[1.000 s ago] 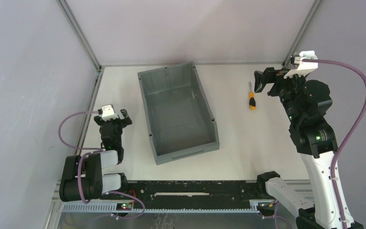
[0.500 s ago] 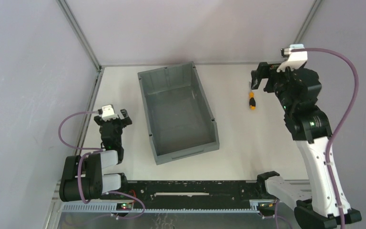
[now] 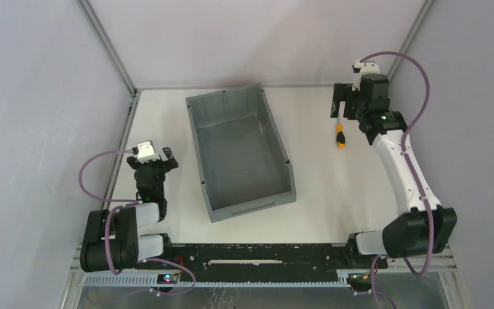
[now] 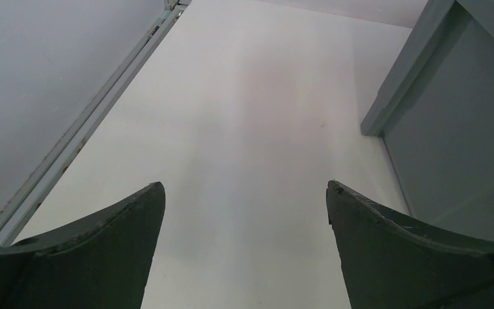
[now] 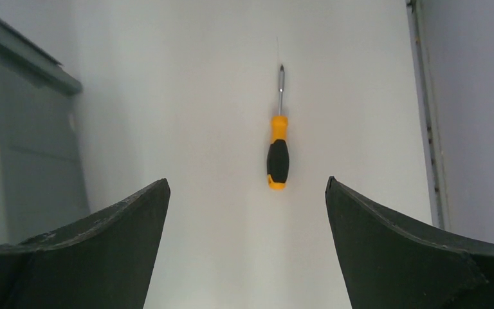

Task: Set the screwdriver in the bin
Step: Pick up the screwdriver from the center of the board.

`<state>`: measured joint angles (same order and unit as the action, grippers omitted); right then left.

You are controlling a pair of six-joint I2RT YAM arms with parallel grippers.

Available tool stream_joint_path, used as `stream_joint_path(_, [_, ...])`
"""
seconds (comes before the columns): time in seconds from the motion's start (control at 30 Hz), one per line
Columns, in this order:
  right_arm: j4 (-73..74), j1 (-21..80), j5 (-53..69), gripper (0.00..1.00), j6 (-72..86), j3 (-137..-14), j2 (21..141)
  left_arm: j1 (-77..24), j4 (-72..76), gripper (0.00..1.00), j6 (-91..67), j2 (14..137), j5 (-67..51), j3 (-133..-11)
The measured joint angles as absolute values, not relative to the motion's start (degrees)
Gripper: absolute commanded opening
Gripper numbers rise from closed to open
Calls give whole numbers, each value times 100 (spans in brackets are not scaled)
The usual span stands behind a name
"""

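Screwdriver, from above: small black-and-orange-handled screwdriver with thin silver shaft [image 3: 339, 134] lies outside, at 3 o'clock of the large grey rectangular plastic bin [image 3: 196, 138]; right gripper [image 3: 339, 111] hovers over its tip.
Left wrist: left gripper [image 4: 244, 193] spread wide, empty.
Right wrist: jaws apart, holding nothing; screwdriver at 12 o'clock.
Progress: nothing done; grasp, carry, drop remain.

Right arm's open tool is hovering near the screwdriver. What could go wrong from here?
1. The screwdriver lies flat on the table and is slim. The open right tool may close on the thin shaft instead of the handle, so it could slip or roll away.
2. The bin shows a tall wall toward the screwdriver. A low carry might hit it or drop the screwdriver outside.
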<state>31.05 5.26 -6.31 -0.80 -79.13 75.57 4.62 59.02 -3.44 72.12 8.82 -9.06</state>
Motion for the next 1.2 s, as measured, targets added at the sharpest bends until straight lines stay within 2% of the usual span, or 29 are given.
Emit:
stream_joint_path(0.5, [2663,178,-499,99,-104,-7703,9806,462,5902,100,-342,7212,882,-906])
stream_joint_path(0.87, [2366,45,-471,95,-75,-7601,10864,462,5900,100,-342,7212,884,-906])
stream_joint_path(0.97, [2287,-36,-436,79,-75,-7601,11019,462,5900,100,-344,7212,882,-906])
stream_joint_path(1.07, [2324,-180,-366,73,-64,-7675,11201,462,5900,100,-344,7212,884,-906])
stream_joint_path(1.13, [2403,-274,-311,56,-51,-7813,11375,462,5900,100,-342,7212,882,-906])
stream_joint_path(1.2, [2504,-329,-215,46,23,-7979,11550,462,5900,100,-344,7212,882,-906])
